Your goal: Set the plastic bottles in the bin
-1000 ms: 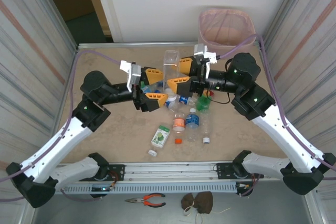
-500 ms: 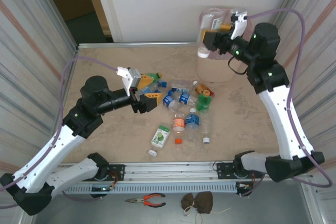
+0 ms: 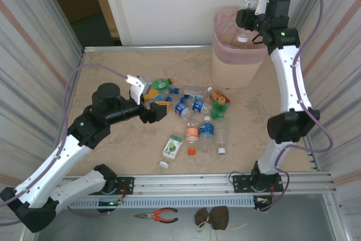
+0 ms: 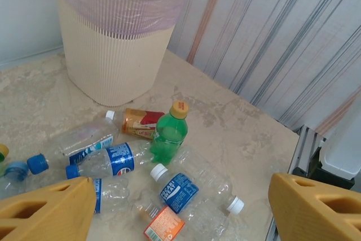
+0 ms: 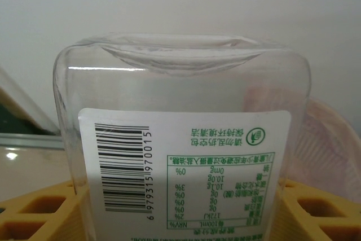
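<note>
Overhead, right tool (image 3: 246,21) grips clear bottle (image 5: 180,83), neck cropped wrist-side; left tool (image 3: 156,103) open.

The left arm (image 3: 61,158) and the right arm (image 3: 290,77) are built alike. Each has smooth white plastic shells on the long links, rounded matte black housings at the joints and a black base. A thin lilac cable (image 3: 72,80) trails along each one. The left gripper (image 3: 161,103) carries chunky yellow-orange plastic fingers (image 4: 48,207) with hollowed rectangular pockets, and behind them sits a white bracket (image 3: 135,83). The right gripper (image 3: 246,20) has the same yellow fingers.
</note>
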`<action>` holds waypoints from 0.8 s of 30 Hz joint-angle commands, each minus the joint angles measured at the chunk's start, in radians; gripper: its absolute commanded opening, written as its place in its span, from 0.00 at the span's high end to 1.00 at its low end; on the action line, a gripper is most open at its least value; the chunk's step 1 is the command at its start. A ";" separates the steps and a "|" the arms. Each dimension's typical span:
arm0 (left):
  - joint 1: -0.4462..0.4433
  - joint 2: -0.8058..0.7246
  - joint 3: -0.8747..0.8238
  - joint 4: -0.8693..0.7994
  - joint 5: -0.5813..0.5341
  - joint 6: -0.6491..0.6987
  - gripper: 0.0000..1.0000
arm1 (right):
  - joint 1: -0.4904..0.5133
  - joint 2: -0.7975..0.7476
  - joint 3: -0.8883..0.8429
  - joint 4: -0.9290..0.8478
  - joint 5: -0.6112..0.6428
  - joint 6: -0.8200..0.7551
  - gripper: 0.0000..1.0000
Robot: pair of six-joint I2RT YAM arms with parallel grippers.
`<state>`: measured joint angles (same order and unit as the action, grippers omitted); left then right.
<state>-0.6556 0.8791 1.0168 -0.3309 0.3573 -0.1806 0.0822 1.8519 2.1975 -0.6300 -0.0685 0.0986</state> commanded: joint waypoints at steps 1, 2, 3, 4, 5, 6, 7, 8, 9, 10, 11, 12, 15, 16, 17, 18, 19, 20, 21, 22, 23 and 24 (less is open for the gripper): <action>0.005 -0.017 -0.013 -0.008 -0.010 -0.001 0.20 | -0.008 0.096 0.122 -0.137 0.123 -0.069 0.43; 0.006 -0.017 -0.015 -0.008 -0.008 0.000 0.20 | -0.010 0.129 0.153 -0.160 0.143 -0.076 0.43; 0.006 -0.019 -0.018 -0.009 -0.011 0.000 0.20 | -0.009 0.159 0.177 -0.180 0.163 -0.084 0.42; 0.007 -0.020 -0.021 -0.010 -0.012 0.000 0.20 | -0.010 0.180 0.194 -0.194 0.180 -0.091 0.42; 0.007 -0.020 -0.024 -0.012 -0.017 0.000 0.20 | -0.010 0.202 0.208 -0.208 0.195 -0.103 0.42; 0.007 -0.021 -0.025 -0.015 -0.019 0.000 0.20 | -0.010 0.218 0.214 -0.217 0.211 -0.111 0.42; 0.008 -0.021 -0.026 -0.019 -0.026 -0.002 0.20 | -0.010 0.233 0.214 -0.221 0.226 -0.118 0.41; 0.009 -0.020 -0.026 -0.024 -0.028 -0.005 0.21 | -0.011 0.244 0.214 -0.227 0.235 -0.124 0.41; 0.010 -0.020 -0.027 -0.027 -0.029 -0.006 0.20 | -0.013 0.256 0.215 -0.234 0.240 -0.125 0.41; 0.011 -0.020 -0.029 -0.029 -0.029 -0.010 0.21 | -0.016 0.267 0.214 -0.240 0.240 -0.124 0.40; 0.011 -0.020 -0.031 -0.029 -0.029 -0.010 0.21 | -0.020 0.279 0.214 -0.245 0.236 -0.120 0.40; 0.011 -0.020 -0.033 -0.028 -0.027 -0.011 0.21 | -0.022 0.291 0.214 -0.249 0.233 -0.119 0.39; 0.011 -0.017 -0.038 -0.029 -0.023 -0.015 0.21 | -0.024 0.327 0.214 -0.261 0.232 -0.118 0.38; 0.012 -0.016 -0.037 -0.033 -0.023 -0.018 0.21 | -0.024 0.339 0.214 -0.264 0.235 -0.117 0.38; 0.013 -0.014 -0.036 -0.040 -0.026 -0.019 0.21 | -0.025 0.354 0.214 -0.269 0.236 -0.116 0.38; 0.013 -0.013 -0.035 -0.047 -0.033 -0.021 0.22 | -0.028 0.363 0.214 -0.275 0.237 -0.115 0.37; 0.013 -0.011 -0.037 -0.054 -0.041 -0.022 0.22 | -0.027 0.377 0.214 -0.280 0.240 -0.114 0.37; 0.013 -0.011 -0.039 -0.061 -0.046 -0.023 0.22 | -0.028 0.386 0.214 -0.284 0.240 -0.111 0.36; 0.012 -0.011 -0.041 -0.065 -0.053 -0.023 0.22 | -0.030 0.395 0.214 -0.288 0.240 -0.108 0.36; 0.013 -0.011 -0.044 -0.070 -0.058 -0.023 0.22 | -0.030 0.402 0.214 -0.294 0.238 -0.107 0.35; 0.013 -0.011 -0.049 -0.073 -0.062 -0.024 0.23 | -0.031 0.406 0.214 -0.296 0.238 -0.106 0.35; 0.012 -0.012 -0.051 -0.075 -0.063 -0.025 0.23 | -0.030 0.410 0.214 -0.299 0.242 -0.103 0.34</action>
<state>-0.6537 0.8761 0.9810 -0.3859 0.3191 -0.1894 0.0555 2.2456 2.3745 -0.8986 0.1551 0.0063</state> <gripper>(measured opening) 0.775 0.656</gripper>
